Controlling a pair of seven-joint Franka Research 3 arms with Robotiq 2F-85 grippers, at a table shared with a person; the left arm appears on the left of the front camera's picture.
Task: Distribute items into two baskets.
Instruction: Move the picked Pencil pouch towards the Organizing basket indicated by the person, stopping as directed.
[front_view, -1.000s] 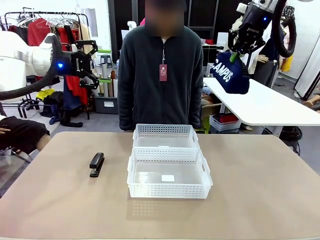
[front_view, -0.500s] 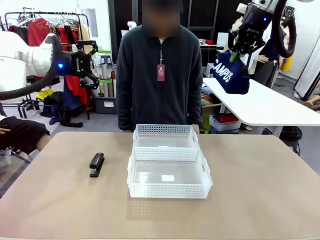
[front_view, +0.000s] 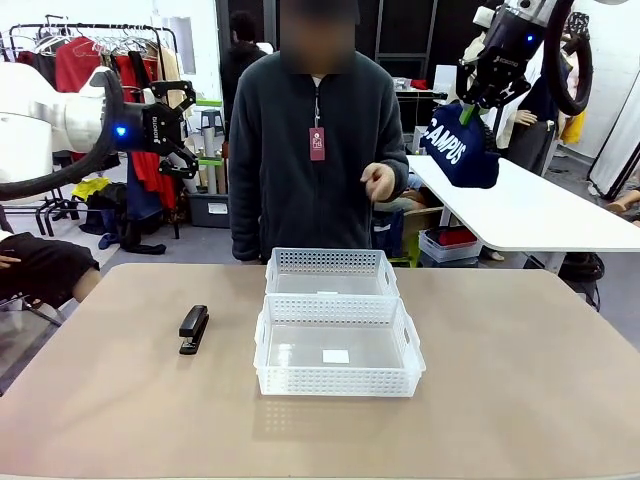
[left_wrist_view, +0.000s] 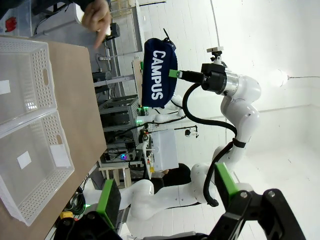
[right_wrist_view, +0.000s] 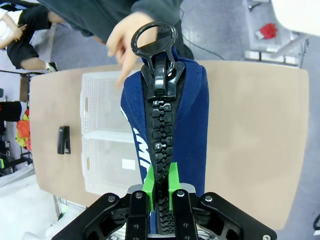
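Table (front_view: 520, 400): beige; person (front_view: 318, 170) stands at far edge.
Left gripper (front_view: 188, 128): raised, jaws wide apart, empty.
Stapler (front_view: 193, 329): on table, left of both baskets.
Far basket (front_view: 330, 263), near basket (front_view: 338, 383): touching, both empty.
Right gripper (front_view: 468, 112): raised, clamped on hanging pouch (front_view: 460, 150).
Progress: neither item placed yet.

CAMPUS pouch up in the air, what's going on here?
The right gripper is shut on the navy CAMPUS pouch, holding it high above the table. The left gripper hangs open and empty. The black stapler lies left of the near basket; that and the far basket hold no items yet. The person opposite has one hand raised.
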